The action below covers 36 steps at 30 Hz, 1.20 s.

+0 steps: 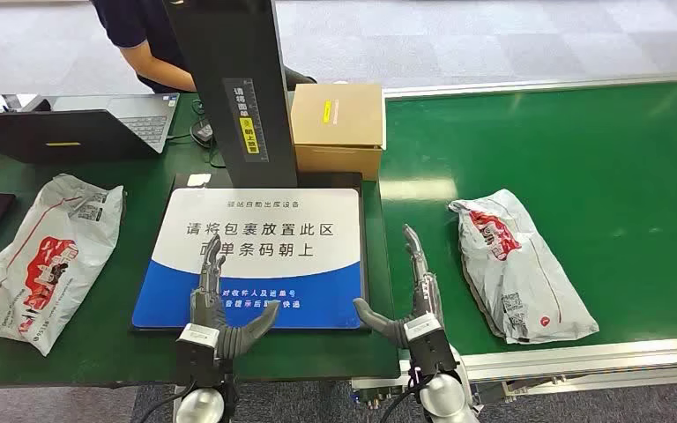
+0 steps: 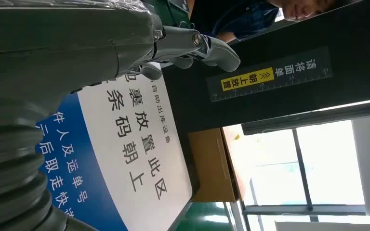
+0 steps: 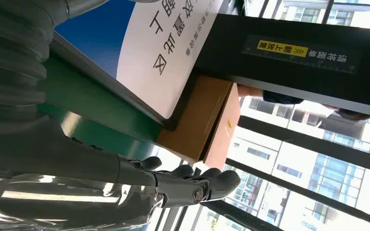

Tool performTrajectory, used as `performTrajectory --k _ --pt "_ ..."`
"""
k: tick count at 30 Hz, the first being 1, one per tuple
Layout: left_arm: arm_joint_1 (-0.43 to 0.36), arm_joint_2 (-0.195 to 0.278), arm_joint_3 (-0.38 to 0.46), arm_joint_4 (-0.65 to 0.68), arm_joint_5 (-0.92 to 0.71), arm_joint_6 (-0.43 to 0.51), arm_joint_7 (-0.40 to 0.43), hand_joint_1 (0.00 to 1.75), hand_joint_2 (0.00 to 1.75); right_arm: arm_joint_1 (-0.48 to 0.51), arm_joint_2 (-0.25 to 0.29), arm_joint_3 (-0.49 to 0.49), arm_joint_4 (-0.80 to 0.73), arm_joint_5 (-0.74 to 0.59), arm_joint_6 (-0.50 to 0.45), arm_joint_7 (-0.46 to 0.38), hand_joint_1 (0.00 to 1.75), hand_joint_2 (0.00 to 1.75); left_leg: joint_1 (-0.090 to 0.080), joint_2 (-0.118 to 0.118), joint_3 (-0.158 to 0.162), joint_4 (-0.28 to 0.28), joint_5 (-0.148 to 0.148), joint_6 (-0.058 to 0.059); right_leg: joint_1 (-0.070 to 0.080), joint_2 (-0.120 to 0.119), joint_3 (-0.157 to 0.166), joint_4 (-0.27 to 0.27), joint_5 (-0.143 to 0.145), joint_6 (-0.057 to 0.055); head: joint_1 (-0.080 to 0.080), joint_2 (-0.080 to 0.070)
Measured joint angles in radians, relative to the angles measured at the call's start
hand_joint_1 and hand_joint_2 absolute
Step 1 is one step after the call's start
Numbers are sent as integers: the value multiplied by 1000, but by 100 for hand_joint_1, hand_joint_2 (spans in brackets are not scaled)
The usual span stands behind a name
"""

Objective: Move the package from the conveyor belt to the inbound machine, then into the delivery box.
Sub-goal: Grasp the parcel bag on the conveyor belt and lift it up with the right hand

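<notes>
1. The green conveyor belt (image 1: 599,159) is carrying the target package (image 1: 518,262), a white printed poly mailer, which is lying flat near the belt's front edge, well clear of the belt's left end.
2. The package's long axis is running diagonally, from its rear-left end toward the front-right.
3. The inbound machine (image 1: 260,256), a blue-and-white scan pad with a black post, is sitting on the green table just left of the belt.
4. The right hand (image 1: 412,304) is hovering open, fingers extended, over the table-belt junction; the package is lying to its right, nearby.
5. The left hand (image 1: 219,308) is hovering open over the pad's front edge, farther away; judged the less suitable hand.
</notes>
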Motion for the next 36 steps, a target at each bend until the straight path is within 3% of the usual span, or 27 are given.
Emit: performTrajectory --k 21,36 --pt "4 -11 14 0 -17 -14 0 0 175 24 -2 -21 -8 79 -66 63 0 175 0 0 0 0 0 0 0 0 0 0 0 0 0 0" --pt "54 -19 36 -27 -14 6 -2 0 175 32 -60 -196 16 252 -242 211 0 175 0 0 0 0 -1 1 0 0 0 0 0 0 0 0"
